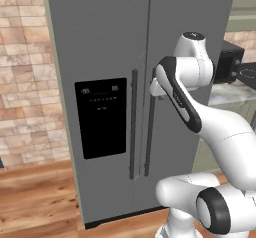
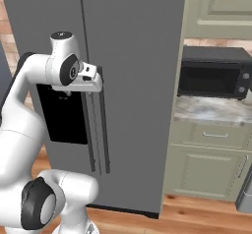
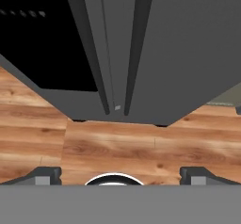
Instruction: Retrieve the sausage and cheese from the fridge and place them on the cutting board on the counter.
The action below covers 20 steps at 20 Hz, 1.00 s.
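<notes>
The grey two-door fridge (image 1: 100,42) (image 2: 138,56) (image 3: 188,39) stands shut, so the sausage and the cheese are hidden. Its two dark vertical handles (image 1: 133,124) (image 2: 104,130) (image 3: 136,44) run side by side down the middle. My gripper (image 2: 93,84) (image 3: 120,173) hangs just in front of the upper part of those handles and points down along the doors toward the floor. It is open, its fingertips (image 3: 47,173) wide apart with nothing between them. To the right of the fridge runs the marbled counter (image 2: 211,110) (image 1: 230,94). The cutting board is out of view.
A black dispenser panel (image 1: 100,117) sits in the left fridge door. A black microwave (image 2: 214,78) (image 1: 227,62) stands on the counter under a pale green wall cabinet (image 2: 219,9). Drawers and doors (image 2: 206,169) lie below. A brick wall (image 1: 25,82) is to the left, over wood floor (image 3: 117,143).
</notes>
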{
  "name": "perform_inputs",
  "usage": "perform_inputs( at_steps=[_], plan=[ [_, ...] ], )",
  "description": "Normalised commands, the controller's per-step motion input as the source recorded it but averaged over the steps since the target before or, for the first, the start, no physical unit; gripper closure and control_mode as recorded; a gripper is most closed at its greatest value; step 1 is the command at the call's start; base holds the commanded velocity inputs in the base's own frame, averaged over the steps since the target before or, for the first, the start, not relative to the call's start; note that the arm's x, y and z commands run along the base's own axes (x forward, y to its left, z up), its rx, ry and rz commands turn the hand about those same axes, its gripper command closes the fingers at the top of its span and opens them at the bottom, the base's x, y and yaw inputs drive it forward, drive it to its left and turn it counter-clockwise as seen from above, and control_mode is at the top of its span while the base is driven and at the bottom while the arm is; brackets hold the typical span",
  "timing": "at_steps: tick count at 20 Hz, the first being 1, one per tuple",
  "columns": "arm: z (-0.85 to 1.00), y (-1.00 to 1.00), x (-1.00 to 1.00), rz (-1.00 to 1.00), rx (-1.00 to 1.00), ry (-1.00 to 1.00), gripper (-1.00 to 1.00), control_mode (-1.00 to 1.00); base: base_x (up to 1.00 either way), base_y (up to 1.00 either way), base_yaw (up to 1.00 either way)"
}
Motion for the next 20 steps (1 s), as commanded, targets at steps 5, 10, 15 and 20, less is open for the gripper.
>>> perform_inputs(
  at_steps=[5, 10, 15, 20],
  plan=[
    [0.0, 0.0, 0.0, 0.0, 0.0, 0.0, -1.0, 1.0, 0.0, 0.0, 0.0],
    [0.0, 0.0, 0.0, 0.0, 0.0, 0.0, -1.0, 1.0, 0.0, 0.0, 0.0],
    [0.0, 0.0, 0.0, 0.0, 0.0, 0.0, -1.0, -1.0, 0.0, 0.0, 0.0],
    [0.0, 0.0, 0.0, 0.0, 0.0, 0.0, -1.0, -1.0, 0.0, 0.0, 0.0]
  ],
)
